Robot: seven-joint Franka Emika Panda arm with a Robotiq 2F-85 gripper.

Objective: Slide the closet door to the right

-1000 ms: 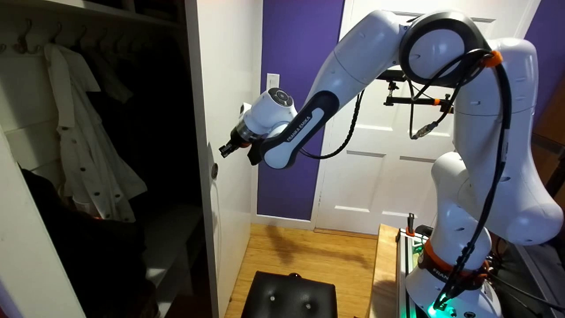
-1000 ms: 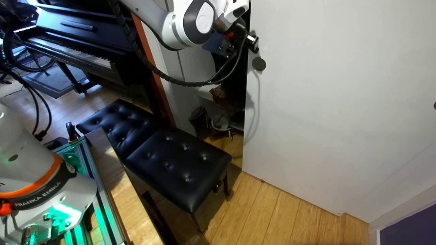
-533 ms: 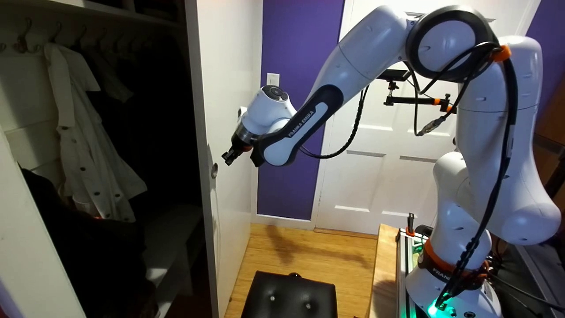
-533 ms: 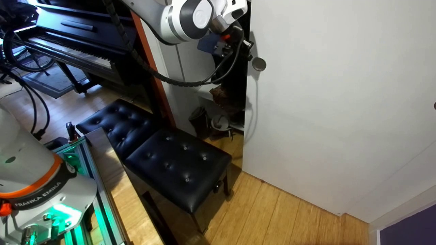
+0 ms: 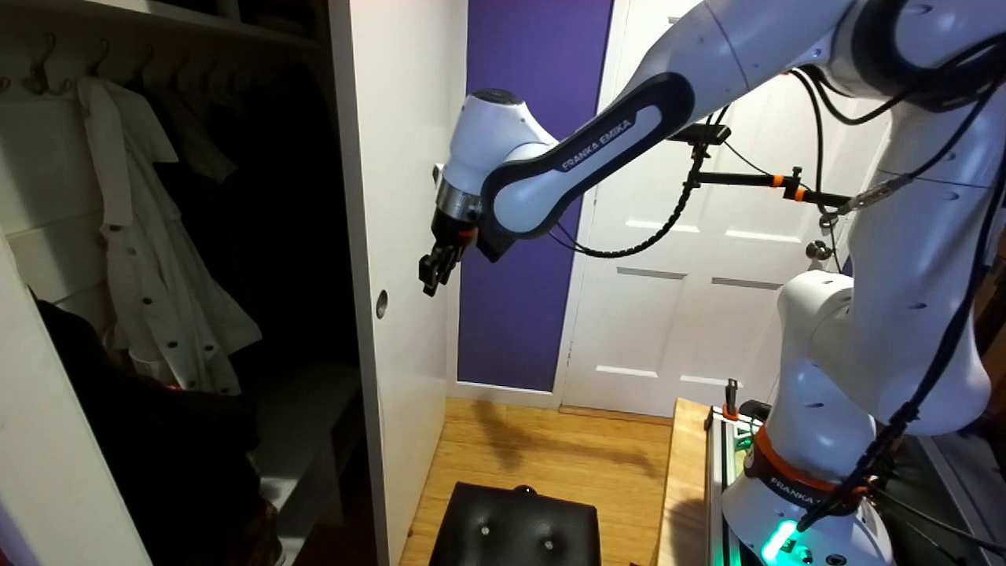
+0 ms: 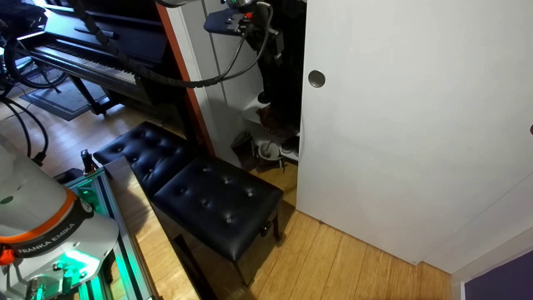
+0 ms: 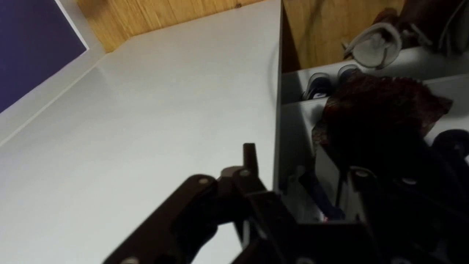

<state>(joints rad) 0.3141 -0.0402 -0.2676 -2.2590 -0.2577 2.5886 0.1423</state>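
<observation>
- Hanging near the closet door, the gripper, its jaws spread apart
- Door standing right of the dark closet opening in both exterior views
- Round pull set near the door's left edge

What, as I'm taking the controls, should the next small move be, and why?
Probably ease the gripper farther away from the closet door: both exterior views show them apart, and the door already looks slid to the right, with the closet open.
</observation>
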